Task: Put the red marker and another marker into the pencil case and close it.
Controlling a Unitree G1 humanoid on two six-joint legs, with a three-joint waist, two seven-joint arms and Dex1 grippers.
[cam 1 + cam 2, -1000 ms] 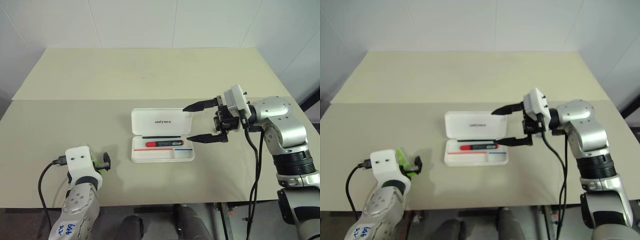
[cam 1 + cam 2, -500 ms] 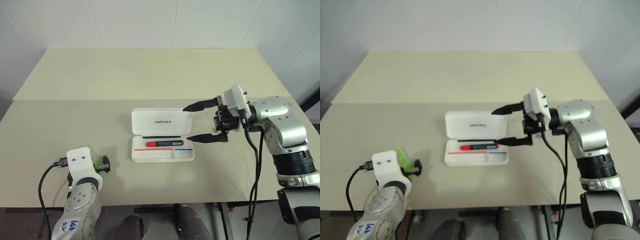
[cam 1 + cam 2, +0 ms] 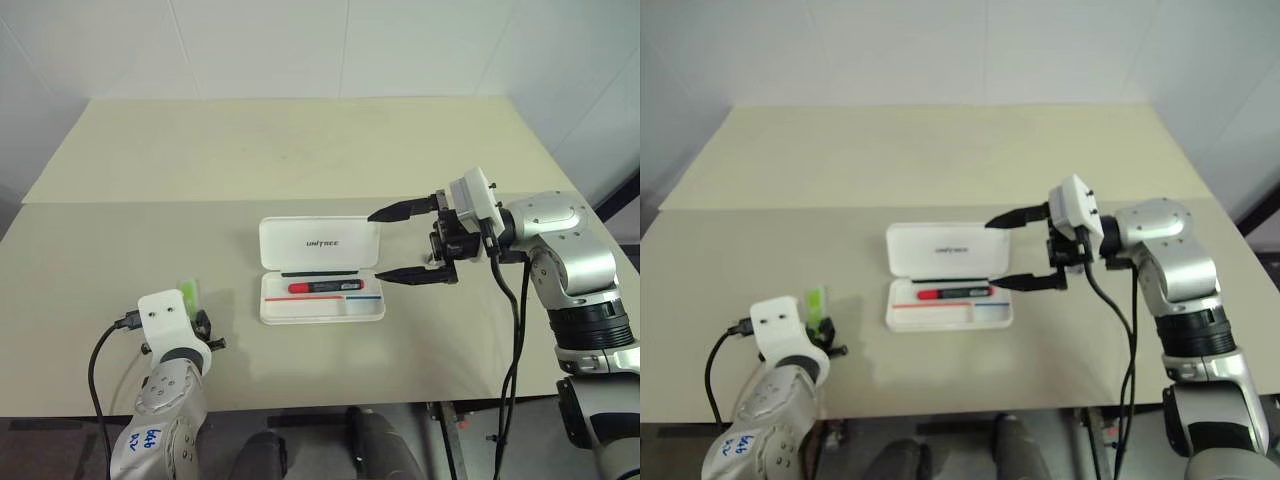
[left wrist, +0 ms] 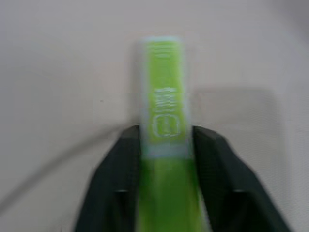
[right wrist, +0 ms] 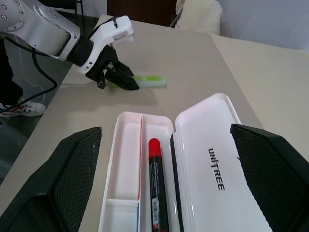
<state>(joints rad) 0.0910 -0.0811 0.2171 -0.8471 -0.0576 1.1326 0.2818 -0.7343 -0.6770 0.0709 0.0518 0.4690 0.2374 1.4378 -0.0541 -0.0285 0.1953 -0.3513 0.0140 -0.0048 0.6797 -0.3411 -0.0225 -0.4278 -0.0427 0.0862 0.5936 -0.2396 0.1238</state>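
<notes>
The white pencil case (image 3: 320,243) lies open in the middle of the table, lid flat behind the tray. The red marker (image 3: 325,287) rests lengthwise in the tray (image 5: 126,169). Near the table's front left, my left gripper (image 4: 164,133) is shut on the light-green marker (image 3: 187,293), one finger pressed against each side, and the marker sticks out ahead of the fingers, low over the table. My right gripper (image 3: 374,246) hangs open just off the case's right end, with nothing between its fingers (image 5: 53,179).
A seam (image 3: 120,200) runs across the beige table behind the case. White wall stands beyond the far edge. A black cable (image 3: 100,360) trails from my left wrist off the front edge.
My left fingers have closed onto the green marker, which now points straight out ahead of the wrist. The right arm and the case have not moved.
</notes>
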